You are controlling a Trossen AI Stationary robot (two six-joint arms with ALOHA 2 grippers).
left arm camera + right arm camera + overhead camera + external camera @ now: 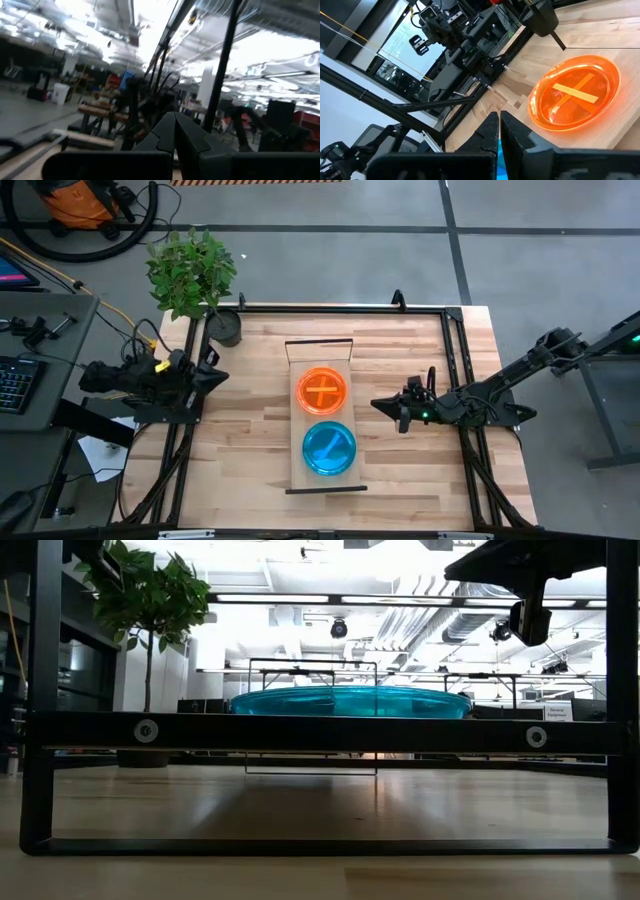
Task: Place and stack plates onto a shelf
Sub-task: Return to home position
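An orange plate (322, 390) lies flat on the far half of the light-wood shelf (320, 352), with a teal plate (329, 447) on the near half. Whether either one is a stack, I cannot tell. The low view shows the teal plate (350, 700) resting on the shelf above its dark end bar (330, 732). My right gripper (382, 404) hovers to the right of the shelf, fingers shut, pointing toward the orange plate (575, 95). My left gripper (218, 375) waits near the table's left edge, shut and holding nothing.
A potted plant (195, 275) stands at the table's far left corner. Dark metal rails (455, 350) run along the table's left, right and far sides. Bare tabletop (250, 430) lies on both sides of the shelf.
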